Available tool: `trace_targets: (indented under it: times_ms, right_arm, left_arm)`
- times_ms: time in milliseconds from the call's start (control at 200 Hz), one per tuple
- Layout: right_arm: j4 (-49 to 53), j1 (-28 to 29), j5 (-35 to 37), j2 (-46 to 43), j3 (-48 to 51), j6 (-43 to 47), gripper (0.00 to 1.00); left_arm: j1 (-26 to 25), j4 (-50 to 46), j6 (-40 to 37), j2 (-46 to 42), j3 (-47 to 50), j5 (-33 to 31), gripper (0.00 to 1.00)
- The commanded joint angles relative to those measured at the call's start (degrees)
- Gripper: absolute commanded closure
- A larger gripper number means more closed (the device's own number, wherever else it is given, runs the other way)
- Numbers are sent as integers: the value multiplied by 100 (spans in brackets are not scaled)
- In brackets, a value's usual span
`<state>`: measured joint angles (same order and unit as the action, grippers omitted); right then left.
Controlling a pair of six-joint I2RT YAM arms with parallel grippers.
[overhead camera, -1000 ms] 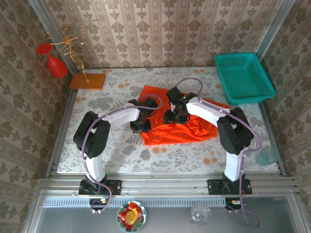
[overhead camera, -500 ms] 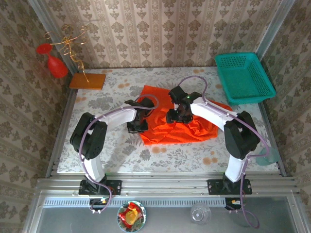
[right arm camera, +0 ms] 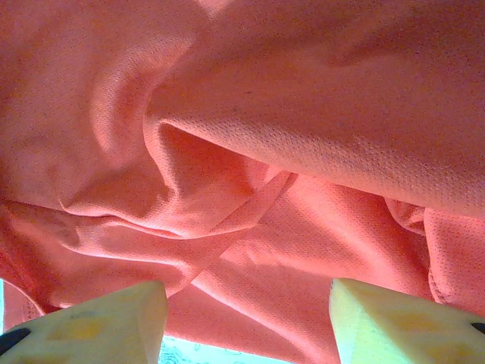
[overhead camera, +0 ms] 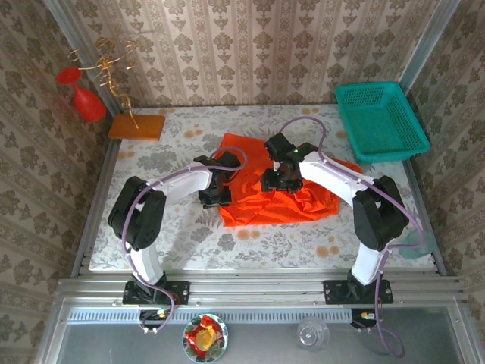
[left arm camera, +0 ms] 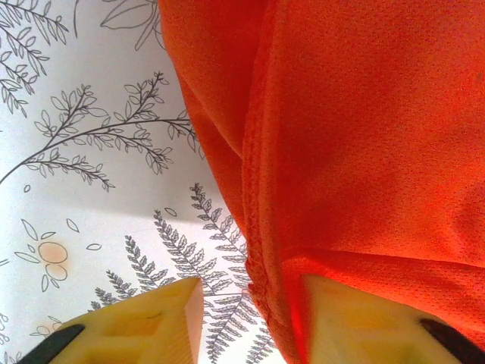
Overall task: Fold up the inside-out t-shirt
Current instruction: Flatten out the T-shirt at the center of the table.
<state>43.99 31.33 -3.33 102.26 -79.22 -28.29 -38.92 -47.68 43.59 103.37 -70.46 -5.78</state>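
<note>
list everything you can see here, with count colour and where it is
orange-red soft cloth t-shirt: 1, orange-red, crumpled mid-table
teal plastic mesh basket: 1, teal, far right corner
flat orange wooden board: 1, orange, far left corner
gold wire stand: 1, gold, on the board
red cone-shaped ornament: 1, red, hanging from the stand
floral-patterned table: 1, white and grey
small bowl: 1, yellow-red contents, near ledge
clear glass: 1, near ledge
pale green cup: 1, right edge
left gripper: 1, yellow fingers, open, at the shirt's left hem
right gripper: 1, yellow fingers, open, over the shirt's folds
</note>
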Motion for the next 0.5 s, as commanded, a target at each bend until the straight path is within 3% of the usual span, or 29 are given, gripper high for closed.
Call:
trace_targets:
  times_ms: [0, 160, 495]
  right_arm:
    - [240, -31, 112, -224, 47, 85, 41]
    - [275, -31, 126, -255, 38, 96, 41]
    - [334, -31, 188, -373, 68, 105, 41]
  left_arm:
    - [-2, -94, 131, 109, -64, -48, 60]
    - [0, -109, 131, 261, -109, -48, 60]
    - [-36, -241, 192, -96, -56, -139, 80]
